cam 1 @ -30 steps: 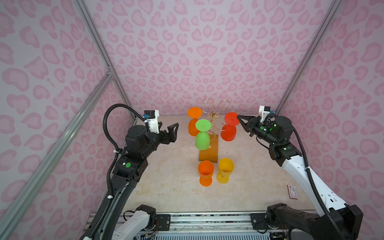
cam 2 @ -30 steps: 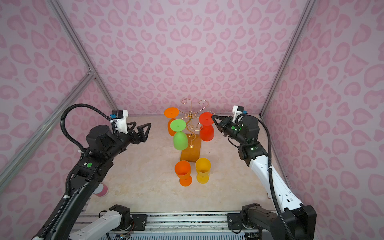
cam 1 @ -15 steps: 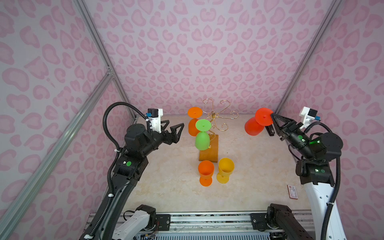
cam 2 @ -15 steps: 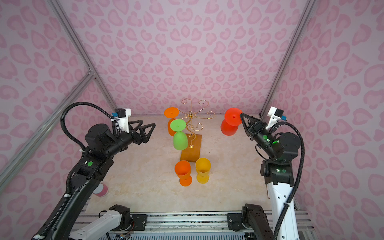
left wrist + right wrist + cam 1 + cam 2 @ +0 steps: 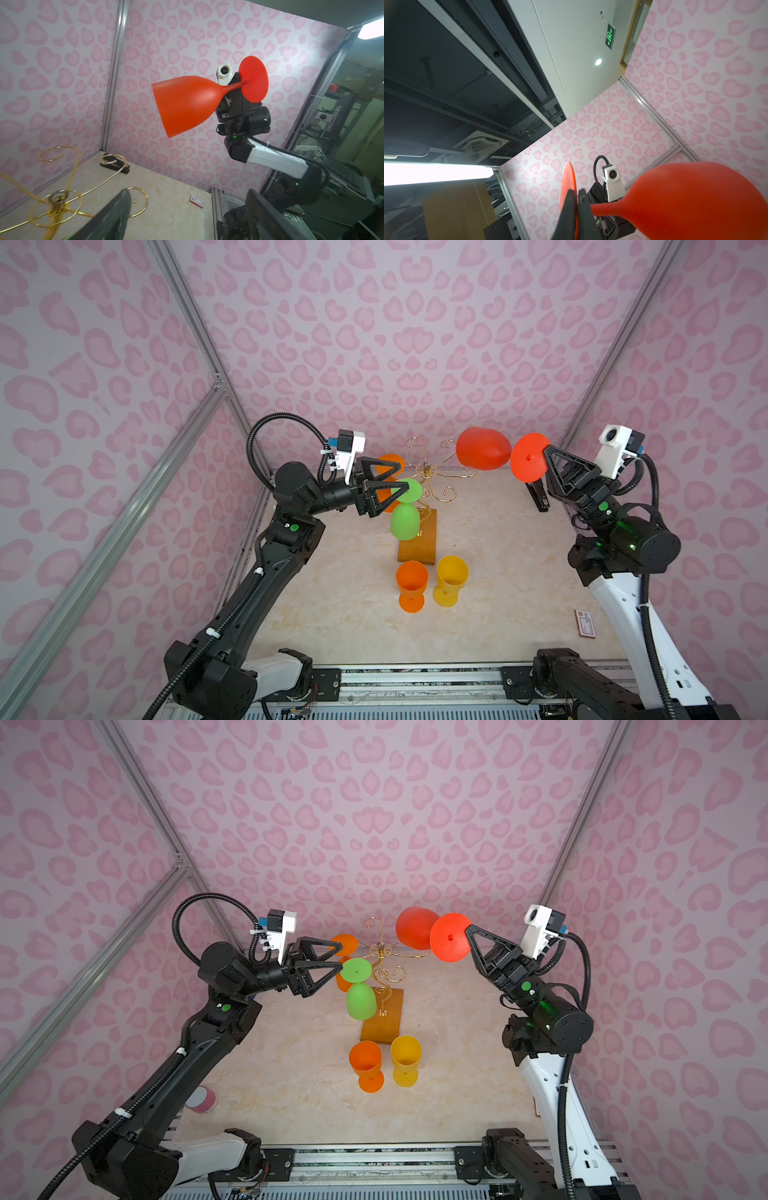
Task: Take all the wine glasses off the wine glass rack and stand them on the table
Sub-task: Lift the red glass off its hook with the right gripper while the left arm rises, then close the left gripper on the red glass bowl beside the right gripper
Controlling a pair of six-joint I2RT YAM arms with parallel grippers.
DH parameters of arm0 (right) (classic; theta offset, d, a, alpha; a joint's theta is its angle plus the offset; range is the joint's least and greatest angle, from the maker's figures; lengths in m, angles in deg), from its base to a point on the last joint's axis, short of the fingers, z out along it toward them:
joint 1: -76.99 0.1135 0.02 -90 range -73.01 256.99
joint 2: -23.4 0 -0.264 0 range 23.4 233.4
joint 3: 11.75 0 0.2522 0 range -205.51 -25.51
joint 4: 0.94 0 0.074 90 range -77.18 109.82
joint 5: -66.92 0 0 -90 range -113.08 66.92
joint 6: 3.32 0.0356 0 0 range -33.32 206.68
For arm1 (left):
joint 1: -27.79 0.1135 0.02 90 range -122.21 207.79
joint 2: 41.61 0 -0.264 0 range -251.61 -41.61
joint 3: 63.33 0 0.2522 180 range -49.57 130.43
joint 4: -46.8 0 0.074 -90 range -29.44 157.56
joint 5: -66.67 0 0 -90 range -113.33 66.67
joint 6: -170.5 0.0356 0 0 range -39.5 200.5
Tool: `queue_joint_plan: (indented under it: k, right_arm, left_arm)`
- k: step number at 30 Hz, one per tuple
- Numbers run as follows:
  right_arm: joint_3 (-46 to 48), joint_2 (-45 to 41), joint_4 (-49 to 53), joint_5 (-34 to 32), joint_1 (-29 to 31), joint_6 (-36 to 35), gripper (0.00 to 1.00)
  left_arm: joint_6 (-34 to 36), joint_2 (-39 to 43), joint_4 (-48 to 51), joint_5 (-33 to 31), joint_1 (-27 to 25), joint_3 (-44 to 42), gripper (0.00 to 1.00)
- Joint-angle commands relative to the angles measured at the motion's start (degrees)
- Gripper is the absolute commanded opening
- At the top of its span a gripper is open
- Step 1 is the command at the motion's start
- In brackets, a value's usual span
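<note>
Red wine glass [image 5: 482,454] off wine glass rack [image 5: 428,472] - in air, lying sideways, right of gold arms, apart from them. Right gripper [image 5: 547,452] fingers pressed tight on its foot. Turn it upright slowly, then set it on bare table [image 5: 507,572] right of yellow cup [image 5: 451,578]; edge grip could slip. Left gripper [image 5: 404,478] fingers spread beside hanging green glass [image 5: 404,522] - don't nudge wire.

Pink heart-print walls [image 5: 374,323], aluminium posts [image 5: 191,323], beige marbled floor [image 5: 332,614], strip light [image 5: 436,172]
</note>
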Motion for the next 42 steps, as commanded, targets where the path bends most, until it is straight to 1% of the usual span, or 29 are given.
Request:
queue_joint_plan:
  k: [1, 5, 13, 22, 25, 28, 33, 37, 42]
  right_arm:
    - [-0.8, 2.1, -11.5, -1.5, 2.5, 2.3, 0.0]
    - [-0.5, 4.0, -15.4, -1.9, 3.6, 4.1, 0.0]
    - [1.9, 5.9, -20.7, -2.8, 4.7, 7.7, 0.0]
    - [3.6, 6.5, -20.7, -2.1, 7.0, 6.4, 0.0]
    - [3.5, 7.0, -20.7, -2.0, 7.8, 6.1, 0.0]
    - [3.8, 7.5, -20.7, -1.8, 8.0, 6.0, 0.0]
    - [5.0, 8.1, -20.8, -1.9, 8.0, 5.5, 0.0]
    - [5.4, 8.9, -20.7, -1.9, 8.0, 5.1, 0.0]
    - [5.3, 10.2, -20.8, -1.2, 7.9, 5.3, 0.0]
  left_arm:
    - [-0.4, -2.1, -5.4, 4.6, -1.0, 1.9, 0.88]
    - [-0.2, -4.2, -5.7, 4.5, -1.5, 3.2, 0.87]
    - [-2.9, -8.5, -10.2, 4.7, -3.4, 6.5, 0.86]
    - [-6.3, -11.1, -16.5, 5.3, -4.9, 7.5, 0.79]
    - [-7.8, -11.9, -18.6, 5.3, -5.1, 7.6, 0.71]
    - [-9.7, -12.3, -21.1, 5.2, -5.2, 7.5, 0.61]
    - [-14.9, -12.5, -27.3, 4.8, -5.4, 7.0, 0.42]
    - [-17.0, -12.0, -30.0, 4.4, -5.4, 6.4, 0.22]
    - [-17.4, -10.8, -30.9, 4.2, -5.5, 5.7, 0.05]
